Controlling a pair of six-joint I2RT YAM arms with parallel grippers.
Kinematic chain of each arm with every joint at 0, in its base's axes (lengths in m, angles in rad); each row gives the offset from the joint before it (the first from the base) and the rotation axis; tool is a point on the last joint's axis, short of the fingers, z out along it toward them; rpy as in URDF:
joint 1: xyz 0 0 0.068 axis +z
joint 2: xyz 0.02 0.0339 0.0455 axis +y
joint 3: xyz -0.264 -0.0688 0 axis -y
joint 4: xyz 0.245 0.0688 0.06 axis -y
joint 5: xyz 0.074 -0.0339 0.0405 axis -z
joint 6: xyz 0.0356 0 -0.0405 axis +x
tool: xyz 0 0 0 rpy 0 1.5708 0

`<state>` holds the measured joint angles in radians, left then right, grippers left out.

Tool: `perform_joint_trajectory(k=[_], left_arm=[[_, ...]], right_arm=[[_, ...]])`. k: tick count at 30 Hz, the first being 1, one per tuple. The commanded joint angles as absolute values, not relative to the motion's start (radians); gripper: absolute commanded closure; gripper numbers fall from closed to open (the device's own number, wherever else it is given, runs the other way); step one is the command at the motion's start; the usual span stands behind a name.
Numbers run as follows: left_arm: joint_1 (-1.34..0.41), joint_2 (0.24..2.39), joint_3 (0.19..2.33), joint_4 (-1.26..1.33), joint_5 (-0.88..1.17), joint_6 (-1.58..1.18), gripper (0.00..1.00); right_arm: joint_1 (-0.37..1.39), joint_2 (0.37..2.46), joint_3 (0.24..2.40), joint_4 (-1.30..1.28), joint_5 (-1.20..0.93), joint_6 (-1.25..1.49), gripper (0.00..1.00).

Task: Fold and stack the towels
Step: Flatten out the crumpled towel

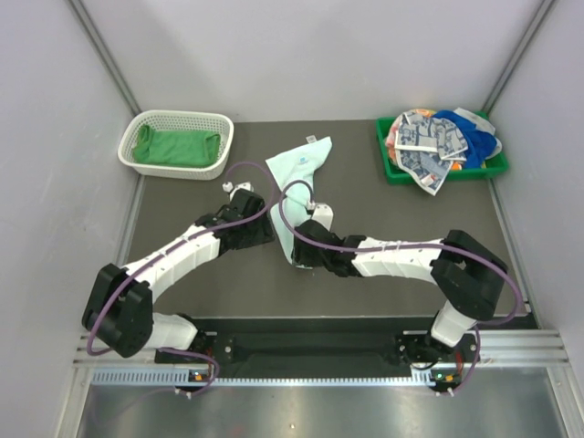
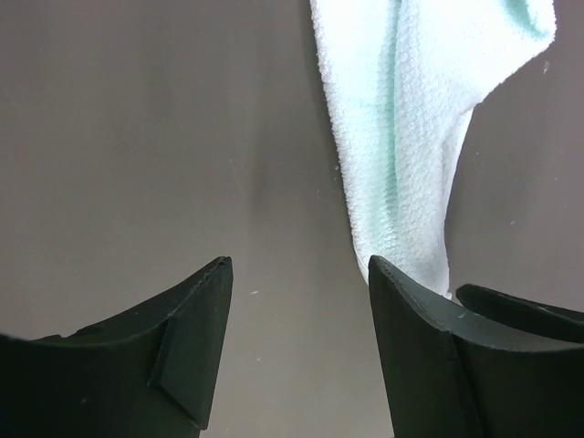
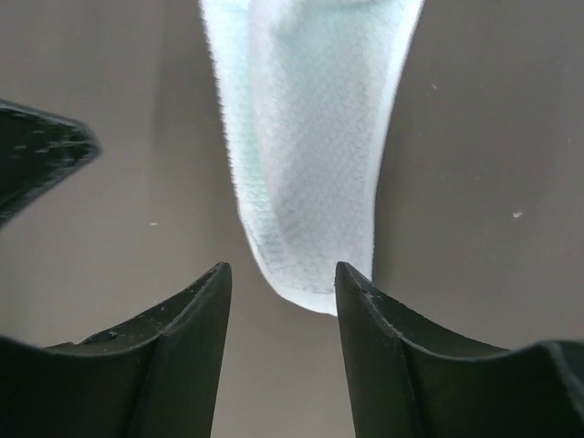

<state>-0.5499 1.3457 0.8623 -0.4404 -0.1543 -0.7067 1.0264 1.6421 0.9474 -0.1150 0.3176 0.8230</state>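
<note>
Top external view, from the left: the white mesh basket (image 1: 224, 137) keeps a folded bright green towel (image 1: 178, 148), I think as the base of the stack. My left gripper (image 2: 299, 265) is spread and empty, just beside the pale mint towel (image 1: 297, 169), which lies as a long strip in the middle of the bench (image 1: 383, 210). My right gripper (image 3: 283, 269) is spread too. The towel's near tip sits between its fingers but is not pinched, probably so I can take this end for the fold. The other towels (image 1: 438, 141) are piled in the green tray (image 1: 388, 169).
</note>
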Motion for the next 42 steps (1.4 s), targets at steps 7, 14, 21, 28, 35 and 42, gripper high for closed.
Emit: perform_joint_trajectory(k=[7, 14, 21, 28, 35, 42], left_arm=[[-0.543, 1.307, 0.856, -0.39, -0.13, -0.703, 0.34], [-0.54, 1.322, 0.85, -0.373, -0.127, -0.706, 0.33], [-0.538, 1.344, 0.835, -0.299, -0.066, -0.713, 0.29], [-0.538, 1.333, 0.788, -0.225, -0.031, -0.73, 0.28], [-0.485, 1.273, 0.785, -0.316, -0.104, -0.749, 0.3], [-0.436, 1.233, 0.796, -0.345, -0.06, -0.709, 0.3]], right_arm=[[1.06, 1.669, 0.884, -0.083, 0.439, 0.905, 0.52], [1.065, 1.683, 0.896, -0.104, 0.439, 0.893, 0.79], [1.049, 1.507, 0.971, -0.235, 0.479, 0.798, 1.0], [0.989, 1.416, 1.094, -0.351, 0.468, 0.67, 0.94], [1.009, 1.551, 1.035, -0.269, 0.331, 0.713, 0.74], [1.038, 1.692, 1.049, -0.244, 0.344, 0.729, 0.57]])
